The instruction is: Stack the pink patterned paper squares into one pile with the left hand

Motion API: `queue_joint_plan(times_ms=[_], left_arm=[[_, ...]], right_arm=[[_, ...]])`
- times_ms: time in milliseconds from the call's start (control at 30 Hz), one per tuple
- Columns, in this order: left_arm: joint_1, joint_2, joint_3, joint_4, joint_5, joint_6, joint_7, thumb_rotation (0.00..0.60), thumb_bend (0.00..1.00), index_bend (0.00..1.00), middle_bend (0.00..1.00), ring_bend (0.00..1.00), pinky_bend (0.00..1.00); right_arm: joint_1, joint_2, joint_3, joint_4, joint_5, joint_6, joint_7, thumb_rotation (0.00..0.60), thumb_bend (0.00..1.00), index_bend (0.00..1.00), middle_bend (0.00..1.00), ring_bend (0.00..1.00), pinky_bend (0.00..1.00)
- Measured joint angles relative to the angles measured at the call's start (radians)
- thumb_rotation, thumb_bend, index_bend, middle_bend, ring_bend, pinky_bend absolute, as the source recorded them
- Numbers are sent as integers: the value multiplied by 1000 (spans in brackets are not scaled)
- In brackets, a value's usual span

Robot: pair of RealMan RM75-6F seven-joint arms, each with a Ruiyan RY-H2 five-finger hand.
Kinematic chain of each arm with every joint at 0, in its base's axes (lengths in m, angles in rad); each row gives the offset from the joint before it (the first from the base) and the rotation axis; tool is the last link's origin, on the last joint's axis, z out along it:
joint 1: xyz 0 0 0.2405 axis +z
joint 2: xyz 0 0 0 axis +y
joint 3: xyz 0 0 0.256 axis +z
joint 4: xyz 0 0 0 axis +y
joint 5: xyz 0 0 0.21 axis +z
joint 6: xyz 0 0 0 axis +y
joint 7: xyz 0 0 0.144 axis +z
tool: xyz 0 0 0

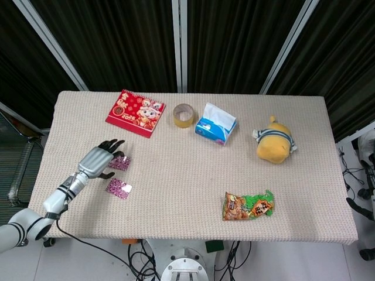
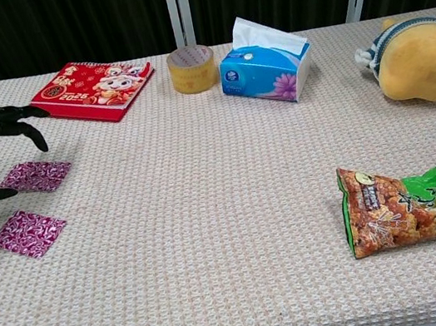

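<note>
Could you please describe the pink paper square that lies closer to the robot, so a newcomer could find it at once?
Start at the red calendar in the far left corner of the table and come toward the near edge, past the left hand. Two pink patterned squares lie there apart; the nearer pink square sits clear of the hand, while the farther pink square is right at its fingers.

**Two cameras, one cloth-covered counter**

The head view looks steeply down from above the near edge, far enough back to take in the whole beige woven-cloth counter (image 1: 193,175) and the dark curtains behind it. The chest view sits low and close, facing down at a slant across the cloth toward those curtains (the counter's side edges are cut off). Both show the red illustrated calendar (image 1: 134,112) (image 2: 91,80), the blue tissue box (image 1: 215,124) (image 2: 265,65) and the yellow plush toy (image 1: 274,142) (image 2: 420,58).
</note>
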Motion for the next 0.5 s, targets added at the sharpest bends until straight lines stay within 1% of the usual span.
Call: queue_joint_plan(times_ms=[133, 200, 367, 500], left_arm=[[34, 66, 21, -154, 11, 40, 31, 600, 202, 282, 0, 0, 126], [52, 93, 38, -218, 18, 51, 68, 600, 202, 276, 0, 0, 126], [80, 113, 62, -266, 34, 69, 190, 600, 203, 207, 0, 0, 125], [95, 101, 77, -285, 44, 63, 261, 600, 203, 208, 0, 0, 126]], right_arm=[[1, -2, -1, 2, -2, -2, 7, 600, 327, 0, 0, 0, 0], [1, -4, -2, 3, -4, -2, 8, 600, 327, 0, 0, 0, 0], [-2, -7, -5, 9, -9, 5, 16, 600, 327, 0, 0, 0, 0], [-6, -8, -4, 16, -5, 8, 26, 600, 327, 0, 0, 0, 0]])
